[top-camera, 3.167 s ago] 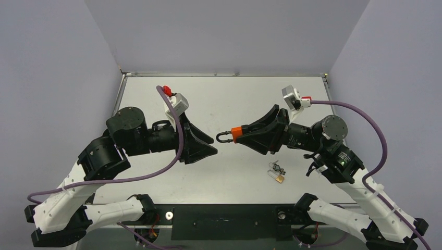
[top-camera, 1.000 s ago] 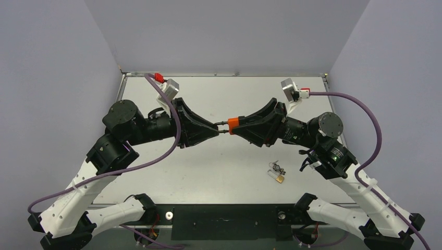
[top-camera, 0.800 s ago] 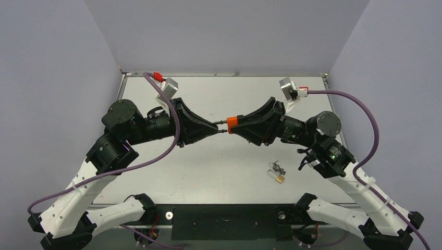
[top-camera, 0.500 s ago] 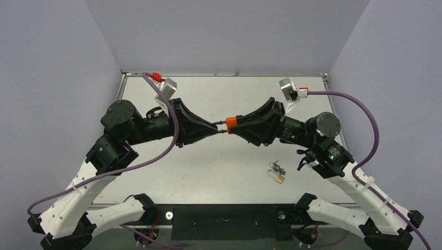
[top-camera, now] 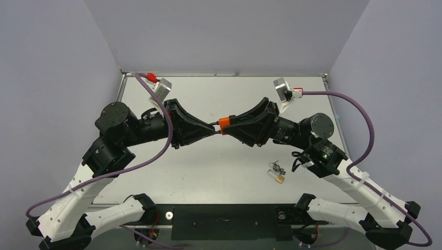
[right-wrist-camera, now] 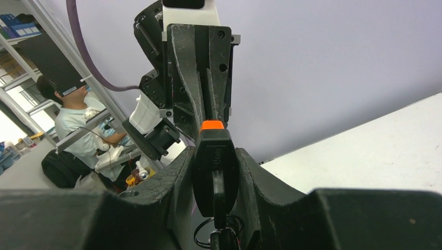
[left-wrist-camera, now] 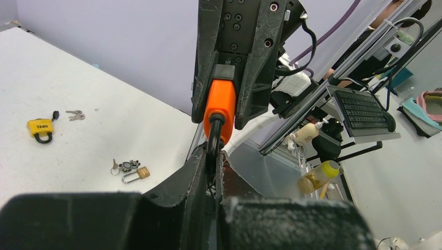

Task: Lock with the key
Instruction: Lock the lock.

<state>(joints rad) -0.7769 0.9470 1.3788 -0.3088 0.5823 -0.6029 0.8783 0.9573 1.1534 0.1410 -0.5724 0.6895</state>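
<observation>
**PADLOCK HELD MID-AIR BY 2 GRIPPERS; LOCKING NOT CONFIRMED**

Table (top-camera: pixel 219 99): white, walled on 3 sides. The work is held off its surface, above the middle.

Right gripper (top-camera: pixel 227 126): clamped on the flat sides of the orange padlock (left-wrist-camera: pixel 219 104). The lock is held approx. level, shackle end pointed at the left arm.

Left gripper (top-camera: pixel 212 129): jaws pinched fully together on the shackle (left-wrist-camera: pixel 213 134), tips close up to the lock's top.

Padlock: judged rigid, dense for its size, not fragile. The orange cover is likely to give fair friction, so the body's flat sides are the place to be gripped.

Shackle: thin, round, smooth. It is judged apt to swivel or slip between pads, so it is best taken at the crown, w/ force sent straight along its legs.

Key: a black piece (right-wrist-camera: pixel 214 172) w/ a ring below it is seen at the lock's base in the right wrist view. It is judged to be the key head, not confirmed. Whether the shackle is seated cannot be told.

Brass padlock (top-camera: pixel 280 178) w/ keys: lying on the table near the right arm, apart from both grippers.
</observation>
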